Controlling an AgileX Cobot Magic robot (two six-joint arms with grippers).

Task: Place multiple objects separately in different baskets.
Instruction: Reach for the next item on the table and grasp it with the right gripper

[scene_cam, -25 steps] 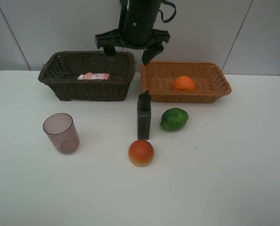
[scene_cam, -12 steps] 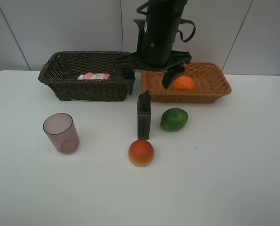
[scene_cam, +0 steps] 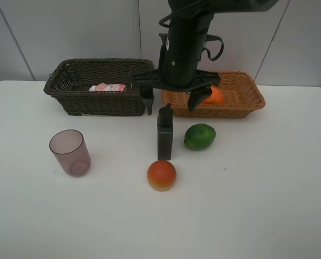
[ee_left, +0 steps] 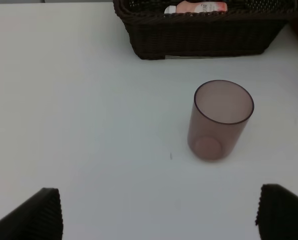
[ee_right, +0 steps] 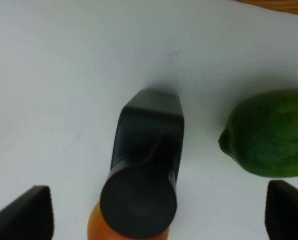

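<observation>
A dark grey bottle [scene_cam: 165, 137] stands upright mid-table, and my right gripper [scene_cam: 171, 103] hangs open just above it, one finger on each side of its cap [ee_right: 138, 202]. A green fruit [scene_cam: 199, 136] lies to its right and a red-orange fruit [scene_cam: 161, 175] in front of it. The mauve cup [scene_cam: 70, 152] stands upright at the left. Inside the dark brown basket [scene_cam: 63, 89] lies the pink bottle [scene_cam: 107, 87]. The orange [scene_cam: 215, 96] rests in the light tan basket [scene_cam: 246, 102], partly hidden by the arm. In the left wrist view my left gripper [ee_left: 159, 215] is open, short of the cup [ee_left: 220, 120].
The two baskets stand side by side along the back of the white table, close to the wall. The right arm's black body [scene_cam: 184, 43] reaches down between them. The left arm does not show in the high view.
The right arm has come forward and down from above the baskets to just above the dark bottle. Its jaws have stayed open. No object has moved.
</observation>
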